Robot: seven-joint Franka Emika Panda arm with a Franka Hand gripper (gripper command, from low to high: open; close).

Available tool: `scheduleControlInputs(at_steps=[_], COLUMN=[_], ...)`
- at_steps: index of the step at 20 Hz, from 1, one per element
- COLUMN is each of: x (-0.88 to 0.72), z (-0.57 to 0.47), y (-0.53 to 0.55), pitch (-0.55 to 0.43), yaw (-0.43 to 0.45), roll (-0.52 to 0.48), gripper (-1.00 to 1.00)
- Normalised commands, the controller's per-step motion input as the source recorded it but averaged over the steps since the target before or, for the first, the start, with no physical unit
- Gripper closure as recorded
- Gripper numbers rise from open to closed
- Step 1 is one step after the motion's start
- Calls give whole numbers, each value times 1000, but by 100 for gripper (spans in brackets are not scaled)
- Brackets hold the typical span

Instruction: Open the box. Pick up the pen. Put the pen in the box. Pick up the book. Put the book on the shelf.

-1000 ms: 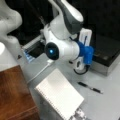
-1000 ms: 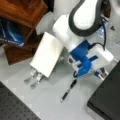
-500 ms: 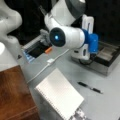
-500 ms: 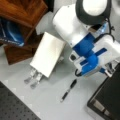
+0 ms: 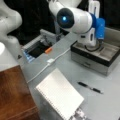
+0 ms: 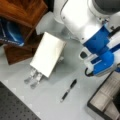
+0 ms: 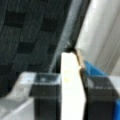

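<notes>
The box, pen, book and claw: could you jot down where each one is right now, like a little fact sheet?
box: open, pale compartments showing, at a front view's right
lid: raised; pale edge between the claw's fingers in the wrist view
claw: closed on the lid edge, at the box's back
pen: lying on the grey table, in front of the box, untouched
book: on the table beside the shelf, not on it
</notes>
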Motion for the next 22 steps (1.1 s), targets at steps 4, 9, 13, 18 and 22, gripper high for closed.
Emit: scheduleControlInputs(at_steps=[4, 9, 13, 18, 22], x=[132, 150, 167, 145, 95], z=[181, 159, 127, 80, 31], y=[278, 287, 306, 269, 244], pitch=[72, 57, 49, 51, 58], yaw=[-38, -79, -103, -102, -79], roll=[-48, -22, 2, 45, 51], gripper=[100, 100, 100, 100, -100])
